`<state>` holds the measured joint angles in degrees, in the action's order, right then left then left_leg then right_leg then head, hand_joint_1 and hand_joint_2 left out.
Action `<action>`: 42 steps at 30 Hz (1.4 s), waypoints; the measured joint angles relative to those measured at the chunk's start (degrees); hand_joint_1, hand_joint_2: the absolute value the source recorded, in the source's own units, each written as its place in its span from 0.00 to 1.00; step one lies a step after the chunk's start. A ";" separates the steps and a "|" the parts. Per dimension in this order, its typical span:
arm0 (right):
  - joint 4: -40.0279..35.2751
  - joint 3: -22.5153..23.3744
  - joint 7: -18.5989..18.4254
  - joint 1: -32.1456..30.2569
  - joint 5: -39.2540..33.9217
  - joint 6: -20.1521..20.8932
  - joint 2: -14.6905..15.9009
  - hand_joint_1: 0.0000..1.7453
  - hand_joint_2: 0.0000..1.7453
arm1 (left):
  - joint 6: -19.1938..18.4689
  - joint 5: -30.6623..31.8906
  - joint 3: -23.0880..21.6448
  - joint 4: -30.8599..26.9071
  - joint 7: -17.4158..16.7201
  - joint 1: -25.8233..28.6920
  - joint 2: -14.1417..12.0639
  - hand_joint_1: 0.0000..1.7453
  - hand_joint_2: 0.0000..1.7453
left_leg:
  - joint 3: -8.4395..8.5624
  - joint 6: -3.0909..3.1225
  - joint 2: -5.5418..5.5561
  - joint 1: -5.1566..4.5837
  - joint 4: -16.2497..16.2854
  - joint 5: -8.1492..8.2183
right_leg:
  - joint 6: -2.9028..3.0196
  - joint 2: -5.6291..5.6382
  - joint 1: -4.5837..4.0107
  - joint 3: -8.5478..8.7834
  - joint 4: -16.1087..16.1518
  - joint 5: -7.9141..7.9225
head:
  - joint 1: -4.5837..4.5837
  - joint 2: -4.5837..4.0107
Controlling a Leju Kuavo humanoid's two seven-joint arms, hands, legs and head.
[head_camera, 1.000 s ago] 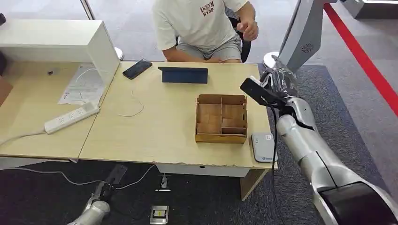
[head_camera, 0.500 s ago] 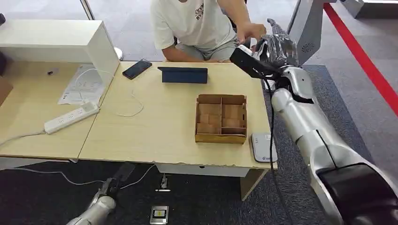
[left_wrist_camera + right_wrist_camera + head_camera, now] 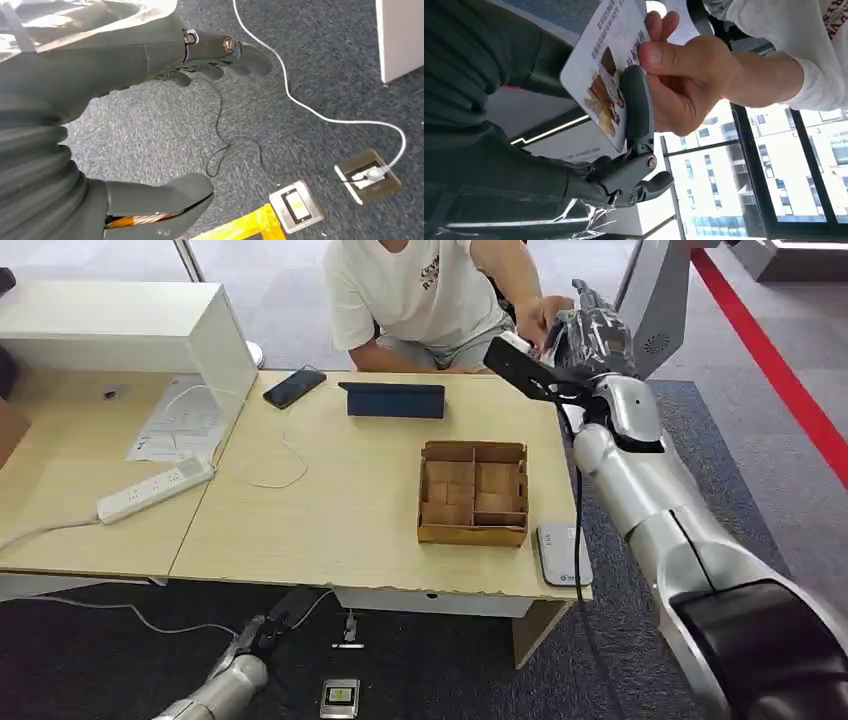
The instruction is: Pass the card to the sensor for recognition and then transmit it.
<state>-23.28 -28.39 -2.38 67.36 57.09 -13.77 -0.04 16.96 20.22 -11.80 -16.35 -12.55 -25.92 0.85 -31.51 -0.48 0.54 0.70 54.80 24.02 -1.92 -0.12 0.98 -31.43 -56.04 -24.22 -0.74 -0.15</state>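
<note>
Handing over the card (image 3: 611,60) beyond the table's (image 3: 330,510) far edge, right hand (image 3: 588,332) pinching it alongside a person's hand (image 3: 684,75); left hand (image 3: 200,60) hanging empty, fingers apart; next, letting go of it to the person.

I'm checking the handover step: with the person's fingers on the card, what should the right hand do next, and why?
Probably loosen its fingers and let go. The right hand holds the card raised toward the seated person, whose hand already pinches the card's far end, so the card looks supported.
</note>
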 joint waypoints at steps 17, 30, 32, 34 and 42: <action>-2.79 0.13 1.99 -3.89 -2.34 3.47 2.03 0.00 1.00 | 0.94 -1.74 -1.18 0.00 0.48 -0.40 0.98 0.00 1.00 | 0.00 0.00 -0.10 0.01 0.02 0.00 | 0.04 0.02 -0.02 -0.03 -0.01 0.04 | 0.00 0.00; -19.48 0.17 1.90 -13.20 -11.13 10.19 4.77 0.00 1.00 | 18.32 -24.22 5.62 0.00 11.72 3.16 1.82 0.00 1.00 | -0.04 0.00 -0.12 0.03 0.02 0.01 | 0.04 0.02 -0.03 -0.05 0.00 0.03 | -0.02 0.00; -21.27 0.09 2.08 -13.90 -11.89 10.47 4.87 0.00 1.00 | 19.43 -26.28 7.45 0.00 12.57 3.78 2.01 0.00 1.00 | -0.07 0.00 -0.12 0.03 0.02 0.01 | 0.04 0.02 -0.03 -0.06 0.00 0.04 | -0.02 0.00; -22.54 -0.04 2.49 -14.13 -12.39 10.49 4.74 0.00 1.00 | 19.91 -27.74 8.90 0.00 12.94 4.25 2.12 0.00 1.00 | -0.08 0.00 -0.12 0.03 0.02 0.01 | 0.04 0.02 -0.04 -0.06 0.00 0.04 | 0.00 0.00; -23.96 -1.09 4.79 -14.26 -13.01 8.90 3.17 0.00 1.00 | 20.09 -30.38 12.46 0.00 13.35 4.94 2.16 0.00 1.00 | -0.07 0.00 -0.11 0.04 0.01 0.01 | 0.04 0.02 -0.05 -0.05 -0.01 0.04 | 0.00 0.00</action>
<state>-47.23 -29.49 2.41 53.10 44.09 -4.87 3.13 37.05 -10.16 0.66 -16.35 0.81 -20.97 3.02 -31.59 -0.48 0.43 0.74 54.81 24.03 -1.87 -0.10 0.93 -31.48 -56.05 -24.19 -0.74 -0.15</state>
